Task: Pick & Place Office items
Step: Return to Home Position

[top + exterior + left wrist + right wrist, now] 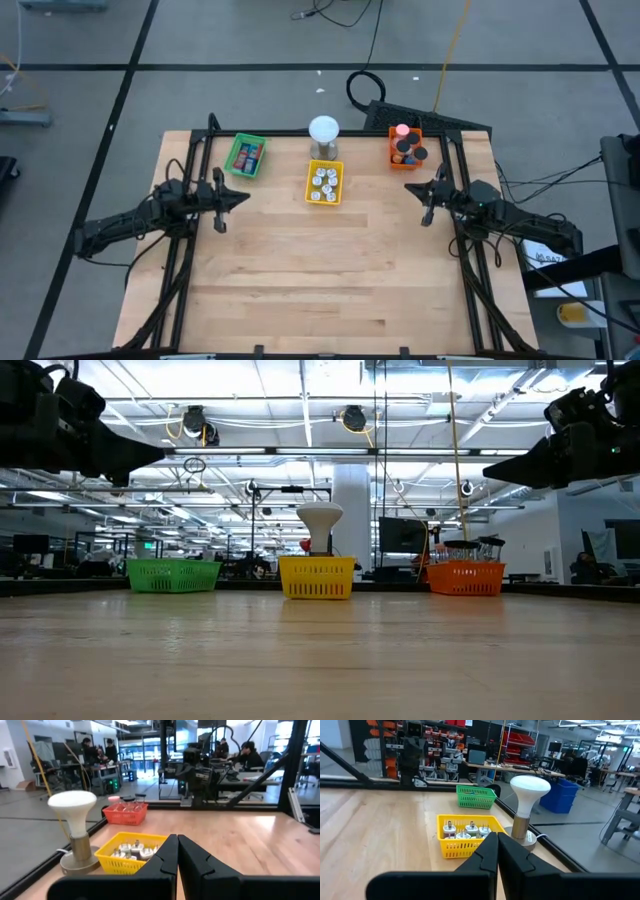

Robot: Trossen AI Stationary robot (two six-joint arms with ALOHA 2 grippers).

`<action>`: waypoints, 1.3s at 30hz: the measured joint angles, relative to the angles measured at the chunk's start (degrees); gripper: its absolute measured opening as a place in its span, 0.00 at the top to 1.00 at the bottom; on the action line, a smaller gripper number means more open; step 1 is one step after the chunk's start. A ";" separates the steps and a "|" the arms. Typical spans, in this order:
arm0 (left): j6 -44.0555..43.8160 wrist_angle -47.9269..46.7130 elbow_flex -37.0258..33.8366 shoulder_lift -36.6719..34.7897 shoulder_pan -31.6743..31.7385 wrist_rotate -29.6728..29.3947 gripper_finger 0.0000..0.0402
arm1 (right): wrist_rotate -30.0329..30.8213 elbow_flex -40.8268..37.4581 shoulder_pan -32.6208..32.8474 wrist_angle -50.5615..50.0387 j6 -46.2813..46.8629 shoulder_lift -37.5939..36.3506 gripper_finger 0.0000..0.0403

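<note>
Sorting looks finished, as far as I can judge. At the left, the left arm (130, 222) hangs above the tabletop (330, 280) near its edge, jaws pressed tip to tip on nothing. Next along the far side, the green tray (232, 160) holds red and blue pieces (250, 153); the yellow tray (324, 201) in the middle holds silvery-white round bits (324, 180), with a white-domed lamp (324, 130) just behind it; the orange tray (416, 134) holds bottles with black and pink lids (401, 131). At the right, the right arm (500, 210) mirrors the left, jaws closed and empty too. No loose item shows on the bare wood, so only parking the arms seems left. From table height the tray walls hide what lies inside, but from above the pieces are clear enough to count.
</note>
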 joint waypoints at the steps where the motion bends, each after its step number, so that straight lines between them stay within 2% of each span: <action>1: -0.06 0.01 -0.02 -0.08 -0.02 0.05 0.99 | -0.04 0.00 0.00 0.02 0.76 -0.02 1.00; 15: -5.01 0.09 -0.02 0.03 -0.82 0.47 0.99 | 0.06 -0.24 0.00 3.15 3.65 -0.04 1.00; 21: -4.66 0.08 -0.02 -0.01 -0.82 0.04 0.99 | 4.53 -0.24 -0.02 3.41 3.19 0.63 1.00; 39: -4.68 0.04 -0.02 -0.01 -0.82 0.01 0.99 | 4.55 -0.13 -0.02 3.32 3.08 0.66 1.00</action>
